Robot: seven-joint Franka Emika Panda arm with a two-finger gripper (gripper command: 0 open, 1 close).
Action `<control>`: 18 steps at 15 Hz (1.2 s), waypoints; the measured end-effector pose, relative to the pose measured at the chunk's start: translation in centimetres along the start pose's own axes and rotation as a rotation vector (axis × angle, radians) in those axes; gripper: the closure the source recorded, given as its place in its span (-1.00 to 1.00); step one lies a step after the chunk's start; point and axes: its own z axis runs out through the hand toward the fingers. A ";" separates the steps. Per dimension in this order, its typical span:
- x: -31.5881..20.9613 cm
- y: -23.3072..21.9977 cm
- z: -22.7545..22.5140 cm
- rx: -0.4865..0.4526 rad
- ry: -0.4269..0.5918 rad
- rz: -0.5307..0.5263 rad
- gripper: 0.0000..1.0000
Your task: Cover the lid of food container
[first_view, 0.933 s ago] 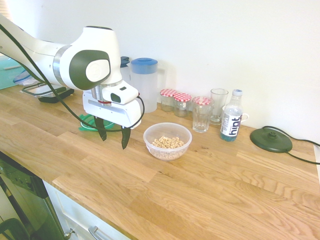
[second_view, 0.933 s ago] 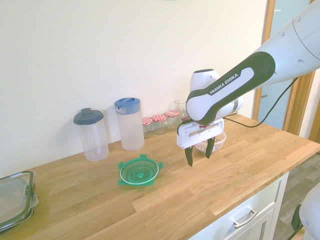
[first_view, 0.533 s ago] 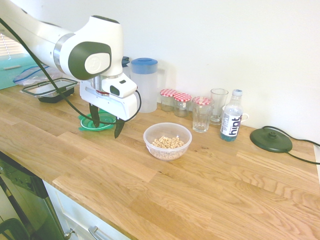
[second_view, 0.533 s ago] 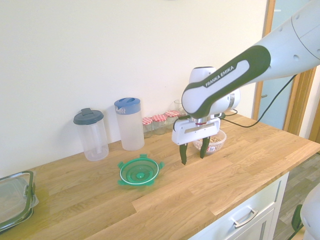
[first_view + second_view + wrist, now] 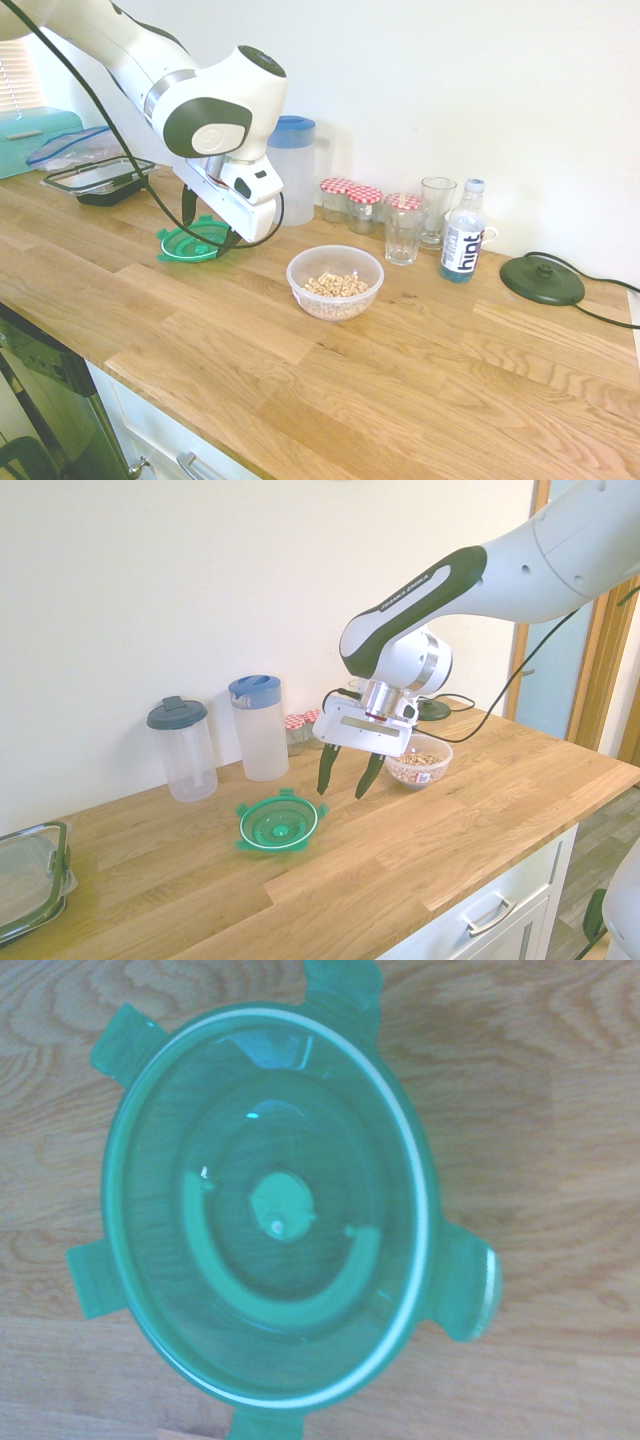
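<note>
The round see-through green plastic lid (image 5: 279, 825) with five snap tabs and a white ring near its edge lies flat on the wooden desk (image 5: 400, 860). The round clear plastic bowl (image 5: 335, 281) stands upright and open on the same desk, well apart from the lid. It has a small heap of beige cereal pieces (image 5: 336, 285) in the bottom.

The first exterior view looks down along the bench (image 5: 420, 370) from its front edge, wall behind, arm entering from the upper left of the frame. The second exterior view faces the same wall from the opposite end, arm entering from the upper right. Both share the lid (image 5: 192, 242) and the food container (image 5: 419, 763). The wrist view looks straight down, close, the lid filling its frame.
</note>
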 end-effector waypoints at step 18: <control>4.7 -5.2 8.3 0.120 -0.102 -0.090 -1.00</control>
